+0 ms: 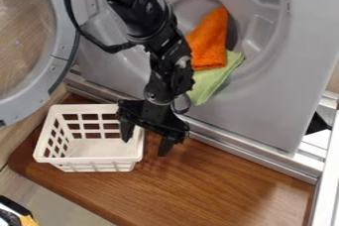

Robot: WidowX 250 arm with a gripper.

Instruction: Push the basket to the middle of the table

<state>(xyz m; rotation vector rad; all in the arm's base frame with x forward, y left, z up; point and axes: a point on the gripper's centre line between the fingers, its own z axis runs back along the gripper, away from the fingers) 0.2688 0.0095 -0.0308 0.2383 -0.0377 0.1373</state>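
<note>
The white plastic basket [89, 160] sits at the view's left end of the wooden surface [232, 185], so the push should go rightward. The end effector [145, 141] is released, parted fingers astride the basket's right wall. Beyond, the grey recess [266, 84] holds orange [210, 41] and green cloths [209, 82].

Fixed view — from above, slanting down (near)

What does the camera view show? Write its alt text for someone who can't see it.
A black robot gripper, its fingers apart, hangs over one side of a white basket at the left of a wooden table. Behind, an orange cloth and a green cloth lie against a grey panel.
</note>
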